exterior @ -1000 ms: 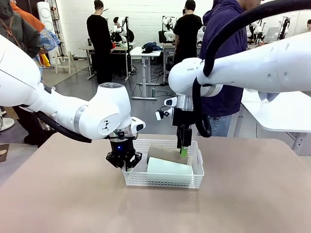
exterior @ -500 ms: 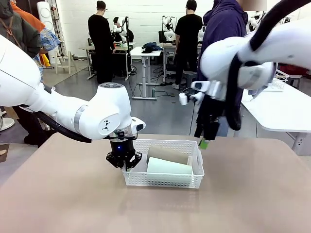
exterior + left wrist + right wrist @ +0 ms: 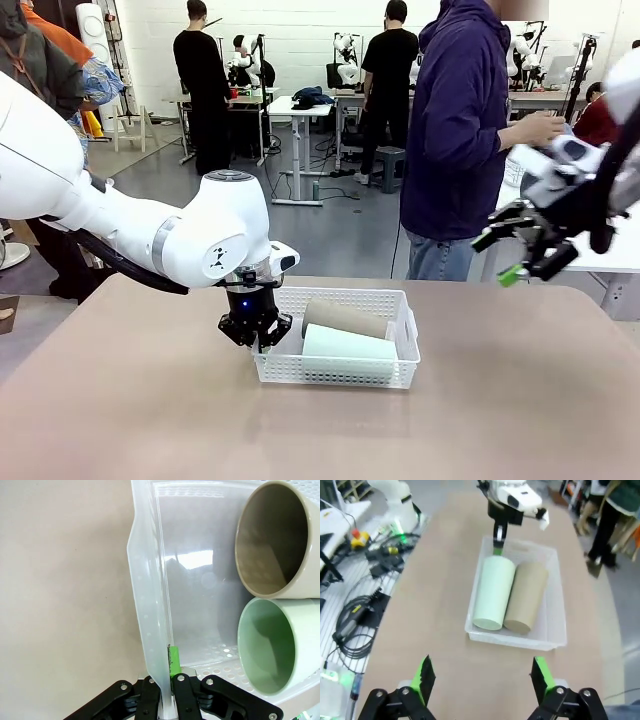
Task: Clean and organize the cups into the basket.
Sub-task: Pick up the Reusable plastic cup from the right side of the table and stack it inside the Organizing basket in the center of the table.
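Lying on their sides in the white lattice basket (image 3: 335, 376), a mint-green cup (image 3: 348, 347) and a tan cup (image 3: 345, 318) touch along their length. The green one is nearer the robot and the tan one behind it. Both open mouths face the basket's left end, where a strip of floor is bare. The basket sits at the middle of the brown table (image 3: 150, 400).

The left claw (image 3: 258, 340) points straight down at that left end wall, its two fingers pinched tight on the thin plastic. One green pad (image 3: 173, 661) is inside the basket and the other finger outside, and it touches neither cup.

The right claw (image 3: 503, 255) hangs raised by the table's far right edge, well apart from the basket. Its jaws are spread wide with nothing between them, and its wrist camera looks down the table onto both cups.

A person in a dark blue hooded top (image 3: 455, 130) stands at the far side, one hand (image 3: 545, 128) raised at chest height. A small dark emblem (image 3: 215, 260) on the left arm's white joint is too small to read.
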You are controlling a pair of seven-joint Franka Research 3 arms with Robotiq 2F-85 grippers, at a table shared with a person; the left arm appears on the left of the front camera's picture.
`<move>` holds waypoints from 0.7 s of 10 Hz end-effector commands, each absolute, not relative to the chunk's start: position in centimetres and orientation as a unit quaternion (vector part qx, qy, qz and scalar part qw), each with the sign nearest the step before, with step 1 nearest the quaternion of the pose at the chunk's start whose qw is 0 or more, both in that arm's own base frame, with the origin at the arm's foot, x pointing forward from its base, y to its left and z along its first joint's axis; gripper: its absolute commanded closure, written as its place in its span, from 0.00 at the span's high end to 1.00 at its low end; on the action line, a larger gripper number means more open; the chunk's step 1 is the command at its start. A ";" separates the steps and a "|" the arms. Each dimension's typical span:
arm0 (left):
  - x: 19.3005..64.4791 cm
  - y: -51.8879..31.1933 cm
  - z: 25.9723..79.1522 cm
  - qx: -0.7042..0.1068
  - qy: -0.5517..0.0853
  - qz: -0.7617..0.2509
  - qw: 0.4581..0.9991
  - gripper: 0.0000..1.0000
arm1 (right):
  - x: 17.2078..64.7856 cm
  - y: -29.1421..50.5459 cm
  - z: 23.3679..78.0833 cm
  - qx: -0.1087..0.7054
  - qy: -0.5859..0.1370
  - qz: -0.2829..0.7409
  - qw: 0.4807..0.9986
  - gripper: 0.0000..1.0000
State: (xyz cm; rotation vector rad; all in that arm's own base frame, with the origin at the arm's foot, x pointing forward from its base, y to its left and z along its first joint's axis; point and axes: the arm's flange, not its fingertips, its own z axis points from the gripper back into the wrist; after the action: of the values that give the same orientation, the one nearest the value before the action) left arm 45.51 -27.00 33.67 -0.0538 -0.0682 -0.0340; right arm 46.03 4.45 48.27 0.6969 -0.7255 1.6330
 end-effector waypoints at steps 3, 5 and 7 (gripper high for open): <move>45.4 -27.1 33.6 -0.026 -0.034 -0.019 0.999 0.00 | 46.7 -5.3 44.5 0.384 -0.387 0.641 0.541 1.00; 45.4 -27.1 33.6 -0.026 -0.034 -0.019 0.999 0.00 | 47.7 -9.5 41.3 0.418 -0.400 0.608 0.545 1.00; 45.4 -27.1 33.6 -0.026 -0.034 -0.019 0.999 0.00 | 47.5 -11.9 38.4 0.423 -0.388 0.576 0.582 1.00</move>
State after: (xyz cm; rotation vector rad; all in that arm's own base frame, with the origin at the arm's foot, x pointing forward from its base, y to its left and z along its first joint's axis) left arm 45.50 -27.00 33.67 -0.0538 -0.0681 -0.0342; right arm 46.75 -12.08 38.14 0.9789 -0.8929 1.3804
